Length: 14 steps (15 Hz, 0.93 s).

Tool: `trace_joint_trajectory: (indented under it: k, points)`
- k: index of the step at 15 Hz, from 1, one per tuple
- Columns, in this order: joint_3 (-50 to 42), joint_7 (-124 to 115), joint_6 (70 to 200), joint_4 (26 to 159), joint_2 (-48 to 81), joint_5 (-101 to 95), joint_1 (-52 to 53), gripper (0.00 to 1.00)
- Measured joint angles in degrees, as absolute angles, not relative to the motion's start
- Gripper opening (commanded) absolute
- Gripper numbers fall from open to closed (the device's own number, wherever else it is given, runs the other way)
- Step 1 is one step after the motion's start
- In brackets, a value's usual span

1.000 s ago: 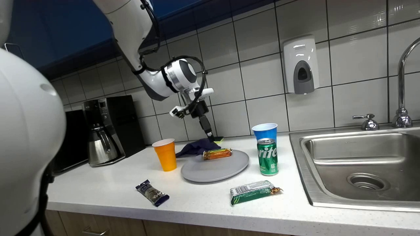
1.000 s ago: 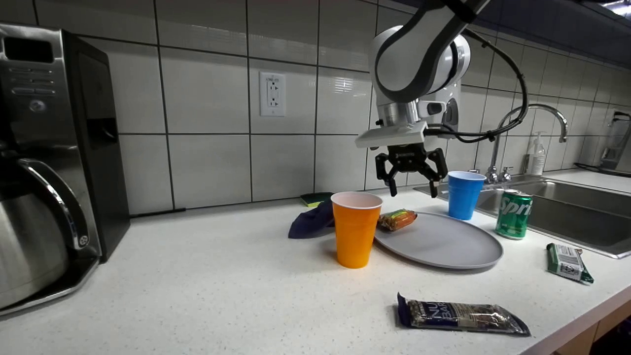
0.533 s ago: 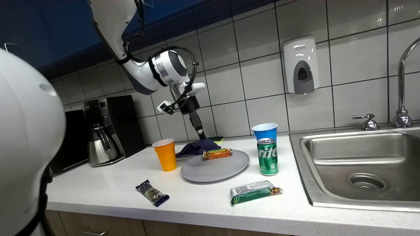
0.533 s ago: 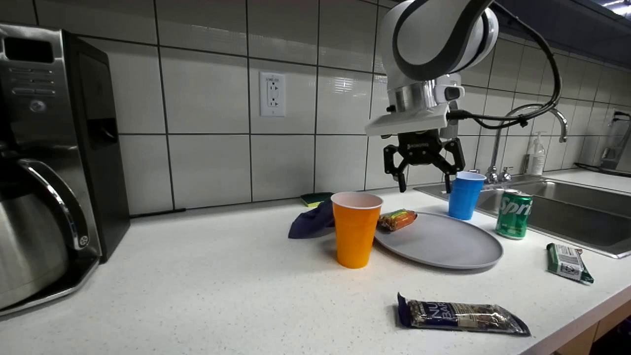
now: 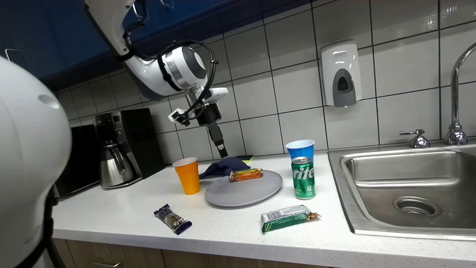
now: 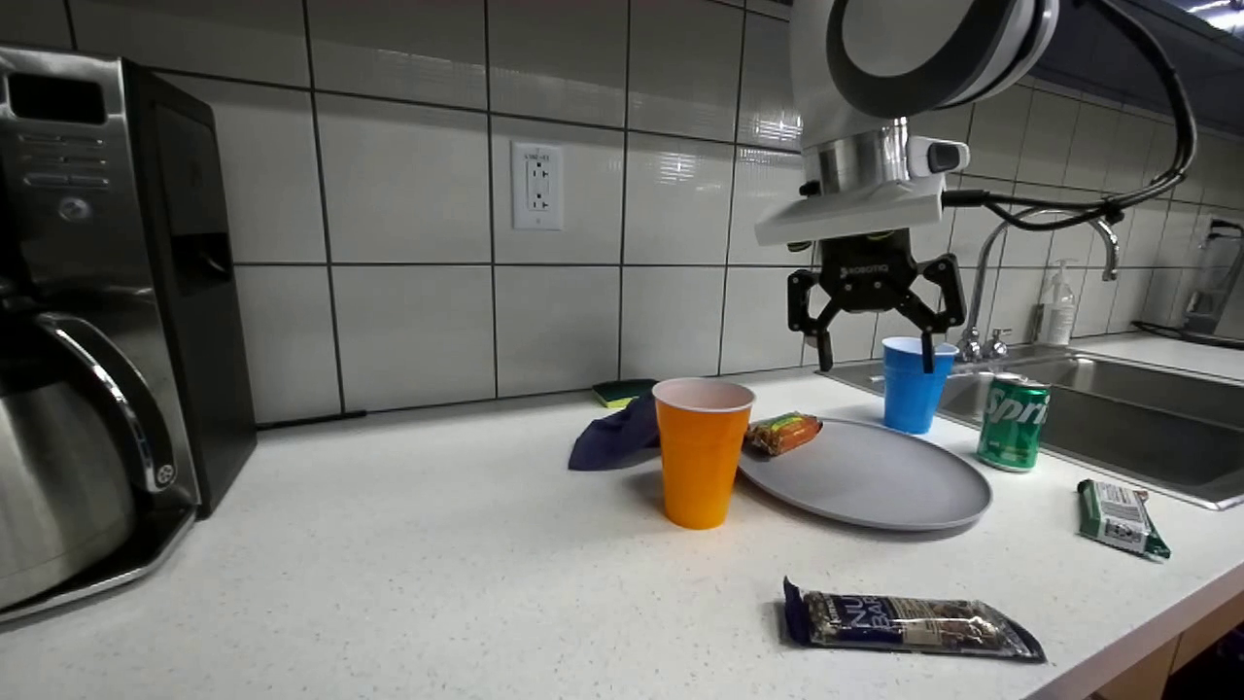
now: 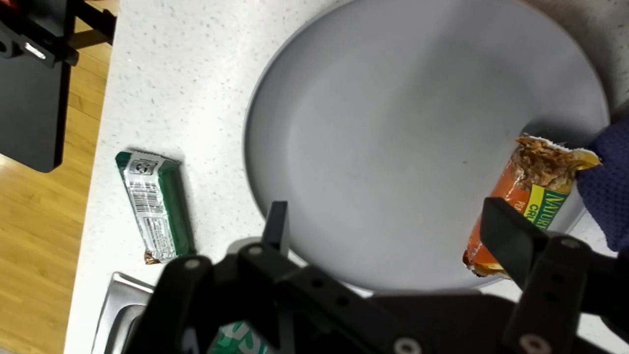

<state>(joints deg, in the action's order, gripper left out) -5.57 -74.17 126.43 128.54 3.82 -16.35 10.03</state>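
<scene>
Starting at far left in an exterior view, noting coffee maker point(image 6: 126, 253) on pale speckled countertop point(image 6: 389, 544). Continuing right, noting power outlet point(image 6: 537, 185) in tiled wall point(image 6: 413, 321), then sponge point(image 6: 617, 394) near foot of tiled wall, and dark blue cloth point(image 6: 614, 437) bunched partly behind orange cup point(image 6: 705, 457). Finding orange cup upright, just beside gray plate point(image 6: 889, 476). Locating orange-wrapped bar point(image 6: 782, 434) lying on gray plate, near rim, on side nearest dark blue cloth; reading "NATURE" on it in wrist view. Recording gripper point(image 6: 877, 358) hanging above gray plate, pointing down, released, with jaws spread wide. Seeing one fingertip point(image 7: 508, 236) in wrist view covering part of orange-wrapped bar by line of sight only. Marking nut bar point(image 6: 914, 624) lying flat on countertop toward front edge. Farther right, logging blue cup point(image 6: 912, 394), partly hidden by gripper, and green Sprite can point(image 6: 1014, 426), upright and near each other, then green-wrapped bar point(image 6: 1121, 517) lying near front edge, with steel sink point(image 6: 1147, 428) beyond, at far right.
</scene>
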Motion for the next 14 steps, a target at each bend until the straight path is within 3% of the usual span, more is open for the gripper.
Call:
trace_joint_trajectory:
  k: [14]
  points:
    - [-5.03, -74.49, 126.38, 136.29, -0.65, -16.4, 2.42, 1.0]
